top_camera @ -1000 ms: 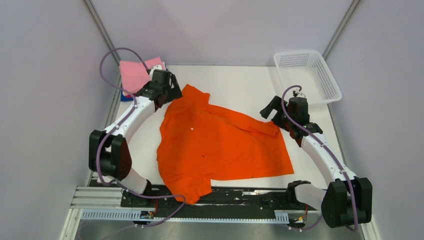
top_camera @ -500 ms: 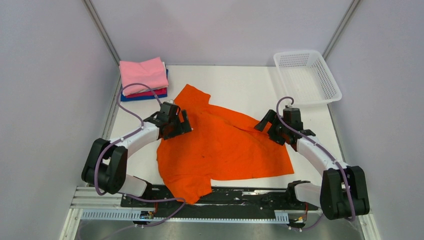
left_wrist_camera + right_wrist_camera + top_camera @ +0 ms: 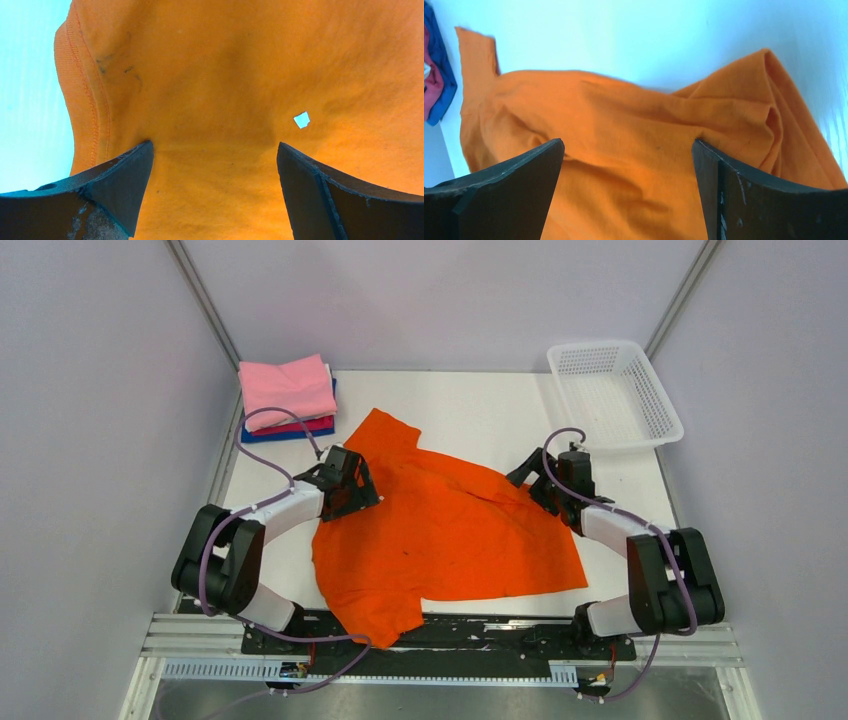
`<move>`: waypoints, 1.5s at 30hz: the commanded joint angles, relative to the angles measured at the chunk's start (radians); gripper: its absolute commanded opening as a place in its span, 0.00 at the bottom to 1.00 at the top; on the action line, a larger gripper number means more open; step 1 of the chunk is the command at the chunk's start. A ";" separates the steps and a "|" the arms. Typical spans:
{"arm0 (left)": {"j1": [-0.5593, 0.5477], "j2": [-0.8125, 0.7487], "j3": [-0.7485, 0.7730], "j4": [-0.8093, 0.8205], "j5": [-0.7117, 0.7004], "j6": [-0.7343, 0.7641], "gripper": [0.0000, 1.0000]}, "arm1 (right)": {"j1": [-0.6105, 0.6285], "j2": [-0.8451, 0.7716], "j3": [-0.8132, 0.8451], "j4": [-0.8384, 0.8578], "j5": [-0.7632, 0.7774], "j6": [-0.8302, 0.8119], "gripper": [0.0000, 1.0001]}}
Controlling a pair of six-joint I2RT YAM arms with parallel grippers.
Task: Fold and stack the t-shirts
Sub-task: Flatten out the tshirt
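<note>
Top external: left tool [image 3: 358,490] and right tool [image 3: 524,480] both have jaws spread wide. Orange t-shirt [image 3: 450,540] lies on tabletop [image 3: 470,405] beneath both tips and between the tools, its hem corner under the right tool.

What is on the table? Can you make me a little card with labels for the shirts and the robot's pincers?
orange t-shirt: spread out and wrinkled, not folded, in the middle of the table
folded stack: far left corner, pink on top, magenta and blue underneath
basket: white mesh, far right corner
left pincer: open, over the shirt's left part, holding nothing
right pincer: open, at the shirt's right edge, holding nothing
</note>
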 commanded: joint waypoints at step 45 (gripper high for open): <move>0.030 -0.003 0.061 -0.089 -0.131 0.028 1.00 | 0.162 0.221 0.467 -0.628 0.335 -0.958 0.14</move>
